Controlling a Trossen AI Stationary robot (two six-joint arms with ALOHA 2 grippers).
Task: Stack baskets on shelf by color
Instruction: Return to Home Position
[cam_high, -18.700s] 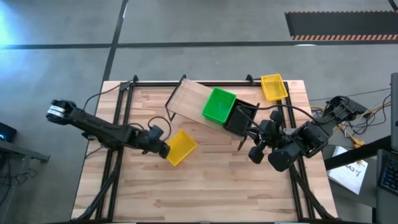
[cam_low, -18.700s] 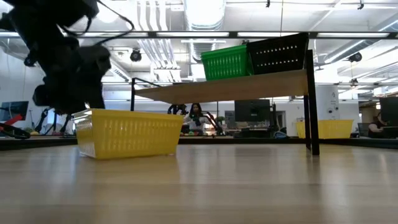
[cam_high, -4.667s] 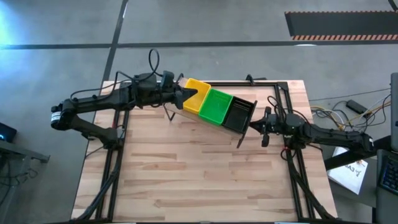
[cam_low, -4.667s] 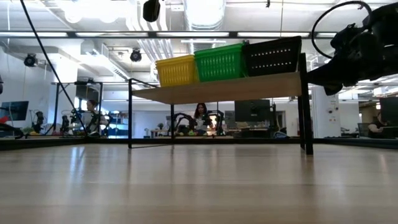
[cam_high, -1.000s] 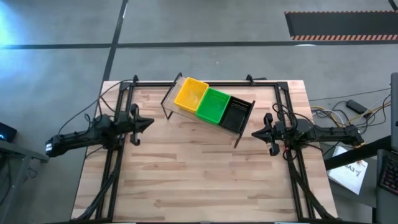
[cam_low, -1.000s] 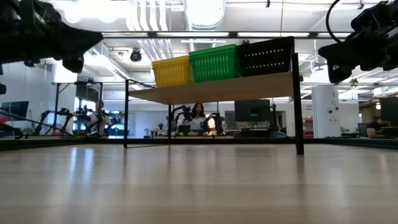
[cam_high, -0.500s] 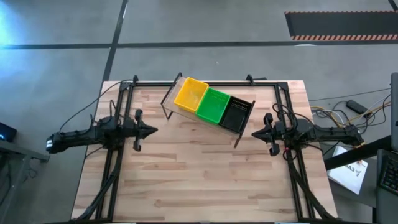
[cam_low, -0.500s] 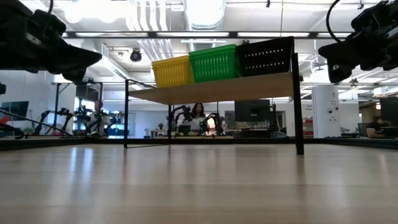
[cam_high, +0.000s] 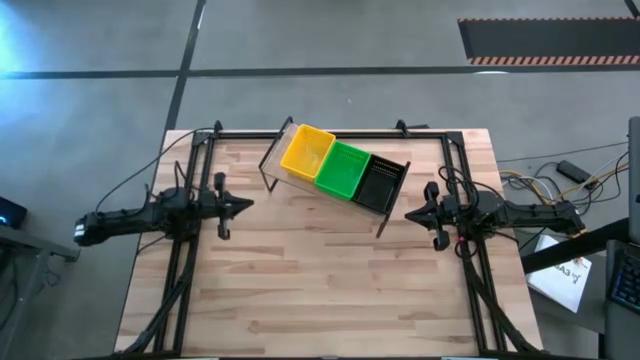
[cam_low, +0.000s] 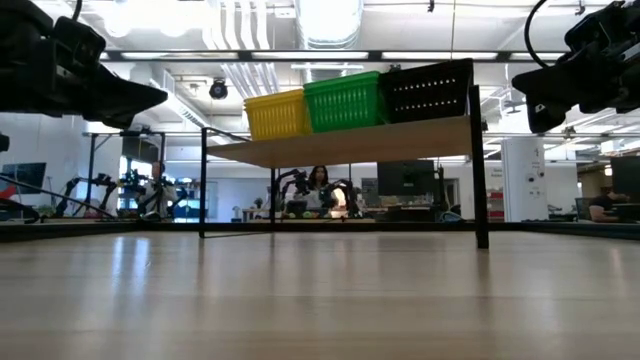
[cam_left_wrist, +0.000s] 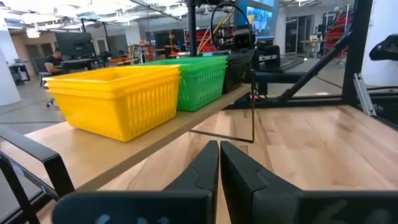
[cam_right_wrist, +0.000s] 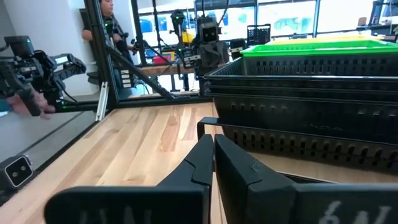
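Observation:
On the shelf at the table's far middle stand a yellow stack of baskets, a green stack and a black stack, side by side on their bottoms. In the low view the yellow, green and black baskets stand in a row on the shelf plank. My left gripper hovers shut at the table's left, pointing at the shelf. My right gripper hovers shut at the right, just off the shelf's black end. Both hold nothing.
Black frame rails run along the table's left and right sides under both arms. The near half of the wooden tabletop is bare. Cables and papers lie off the right edge. People show in the room behind.
My left gripper has swung a little toward the table's near edge and reached slightly rightward, staying shut. The baskets and shelf have not moved.

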